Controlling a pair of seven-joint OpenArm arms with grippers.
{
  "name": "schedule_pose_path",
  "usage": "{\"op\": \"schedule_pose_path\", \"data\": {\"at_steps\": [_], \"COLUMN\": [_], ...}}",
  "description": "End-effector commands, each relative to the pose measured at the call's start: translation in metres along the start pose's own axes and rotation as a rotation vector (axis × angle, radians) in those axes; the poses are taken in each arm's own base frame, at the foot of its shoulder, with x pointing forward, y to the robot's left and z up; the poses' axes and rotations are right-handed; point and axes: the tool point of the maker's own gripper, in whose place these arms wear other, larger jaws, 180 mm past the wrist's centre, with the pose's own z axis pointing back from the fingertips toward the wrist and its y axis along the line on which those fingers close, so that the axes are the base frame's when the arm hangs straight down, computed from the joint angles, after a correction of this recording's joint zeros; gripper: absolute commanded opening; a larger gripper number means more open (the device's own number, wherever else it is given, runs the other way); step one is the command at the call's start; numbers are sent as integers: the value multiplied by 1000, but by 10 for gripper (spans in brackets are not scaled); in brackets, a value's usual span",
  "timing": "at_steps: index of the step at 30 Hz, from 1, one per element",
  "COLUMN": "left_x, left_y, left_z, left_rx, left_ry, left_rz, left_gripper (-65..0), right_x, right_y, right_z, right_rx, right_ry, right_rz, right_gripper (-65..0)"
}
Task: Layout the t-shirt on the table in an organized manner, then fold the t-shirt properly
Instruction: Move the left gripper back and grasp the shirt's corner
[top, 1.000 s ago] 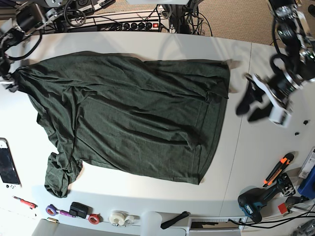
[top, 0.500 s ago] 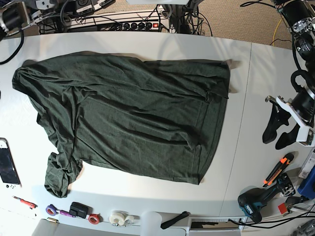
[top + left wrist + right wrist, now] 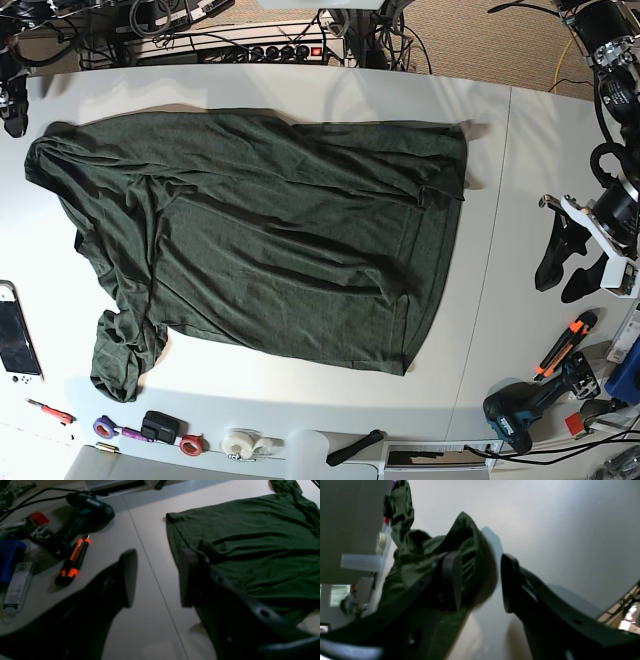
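The dark green t-shirt (image 3: 260, 230) lies spread out and wrinkled on the white table (image 3: 300, 90), with one sleeve bunched at the lower left (image 3: 120, 360). My left gripper (image 3: 565, 272) hangs open near the table's right edge, well clear of the shirt's hem. In the left wrist view the left gripper (image 3: 157, 577) is open over the table seam, and the t-shirt (image 3: 250, 542) lies to its right. In the right wrist view the right gripper (image 3: 480, 580) is open with bare table in its gap, and a raised fold of the t-shirt (image 3: 425, 547) shows behind its left finger.
An orange and black utility knife (image 3: 565, 345) and a cordless drill (image 3: 525, 405) lie at the right front. A smartphone sits at the left edge. Tape rolls (image 3: 240, 443) and small tools line the front edge. A power strip (image 3: 270, 50) and cables run along the back.
My left gripper has moved from beside the shirt's right edge out toward the table's right edge. The right arm has pulled away from the shirt's left corner toward the back left.
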Motion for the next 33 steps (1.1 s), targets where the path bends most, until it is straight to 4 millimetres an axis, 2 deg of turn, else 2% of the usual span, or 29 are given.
{"op": "schedule_pose_path", "data": {"at_steps": [1, 4, 10, 14, 19, 20, 22, 24, 27, 30, 31, 33], "left_x": [16, 16, 16, 16, 16, 16, 15, 7, -10, -37, -46, -65], "left_y": [1, 1, 1, 1, 1, 1, 0, -1, -1, -6, -7, -11], "left_z": [3, 3, 3, 3, 3, 3, 3, 4, 8, 13, 16, 21], "left_rx": [0, -1, -4, -4, -4, -3, -4, -6, 8, 20, 30, 49], "left_ry": [-52, -52, -54, -53, -53, -53, -47, -21, 19, 81, 104, 147], "left_rz": [-23, -23, -22, -22, -21, -21, -20, -12, 76, 157, 186, 254], "left_gripper": [-375, -375, -375, -375, -375, -375, -375, -375, -375, -374, -367, -310], "right_x": [24, 17, -3, -21, -39, -40, -41, -42, -42, -42, -43, -43], "right_y": [9, 8, 20, 17, 8, 8, 11, 16, 18, 18, 18, 18], "right_z": [0, -10, -37, -51, -58, -58, -57, -57, -57, -57, -57, -57], "right_rx": [11, -21, -4, -9, -10, -8, 12, 39, 49, 49, 48, 48], "right_ry": [-58, -36, 38, 79, 113, 116, 125, 126, 125, 128, 130, 132], "right_rz": [36, 51, 66, 28, -38, -35, -7, 5, 0, 1, 0, 0], "right_gripper": [-397, -397, -397, -397, -400, -417, -525, -650, -650, -650, -650, -650]}}
